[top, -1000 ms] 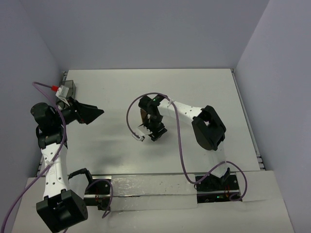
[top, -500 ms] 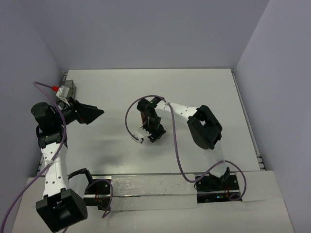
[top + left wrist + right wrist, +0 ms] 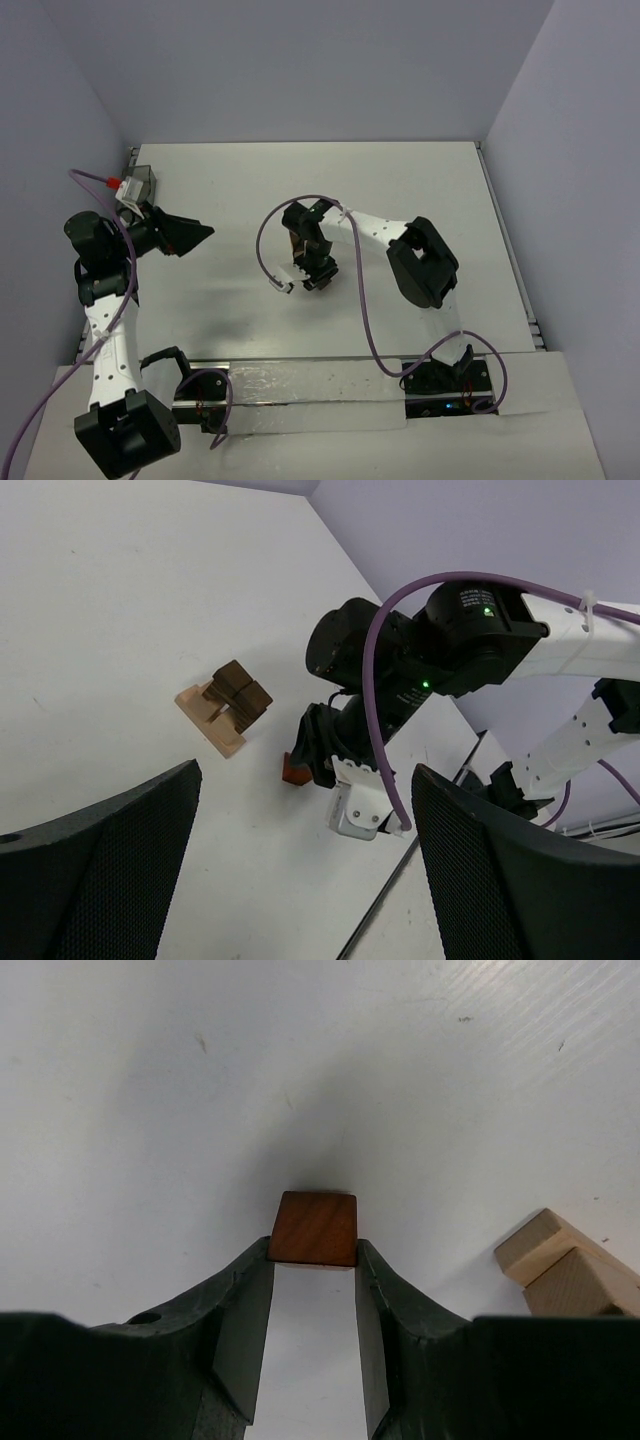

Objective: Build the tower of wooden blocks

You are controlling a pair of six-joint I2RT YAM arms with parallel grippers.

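A small reddish-brown block (image 3: 315, 1228) lies on the white table, and my right gripper (image 3: 314, 1260) is shut on it, both fingertips pressed against its sides. The left wrist view shows the same block (image 3: 293, 770) under that gripper, resting on the table. The wood block tower (image 3: 228, 702) is a flat tan base with dark brown blocks on top, just beyond the right gripper (image 3: 312, 280); its tan edge (image 3: 560, 1265) shows at the right of the right wrist view. My left gripper (image 3: 200, 233) hangs open at the left, holding nothing, its mesh-faced fingers (image 3: 100, 870) wide apart.
A greyish see-through box (image 3: 140, 183) sits at the table's far left corner. The right arm's purple cable (image 3: 265, 250) loops beside the tower. Walls close in the table (image 3: 420, 190) at the back and sides.
The right arm shifted slightly left and its jaws closed in on the reddish-brown block. The left arm has not moved.
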